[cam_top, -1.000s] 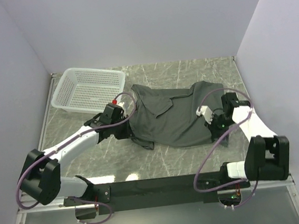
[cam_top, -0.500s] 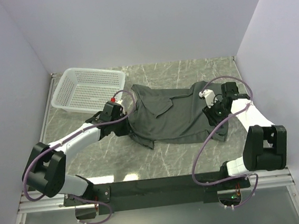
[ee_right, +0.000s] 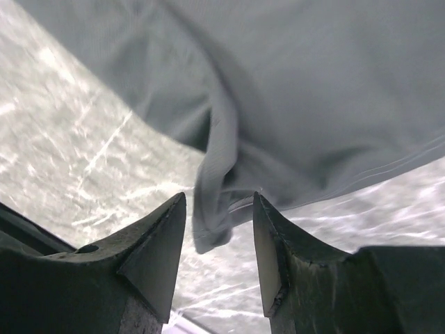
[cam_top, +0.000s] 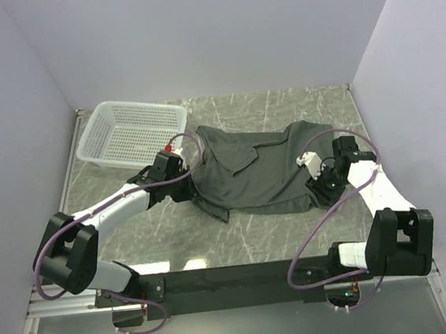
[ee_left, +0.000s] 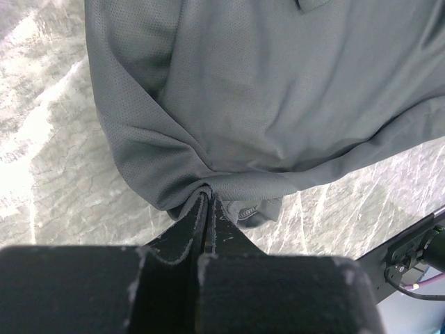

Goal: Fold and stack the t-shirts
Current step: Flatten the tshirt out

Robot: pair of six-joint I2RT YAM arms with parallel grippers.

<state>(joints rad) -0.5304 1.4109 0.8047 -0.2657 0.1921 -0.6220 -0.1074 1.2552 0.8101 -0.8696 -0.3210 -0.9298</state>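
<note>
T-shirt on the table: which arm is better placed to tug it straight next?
Left. The left pincer is shut on a bunched edge of the t-shirt, so it could probably pull at once. The right pincer stands open around a loose fold, gripping nothing.

Plain pale lilac walls (cam_top: pixel 210 34) close the bench (cam_top: pixel 272 107) in on three sides. Its top is grey marble-patterned with white veins, unevenly lit. A white mesh basket (cam_top: pixel 94 140) sits at its far left corner.
</note>
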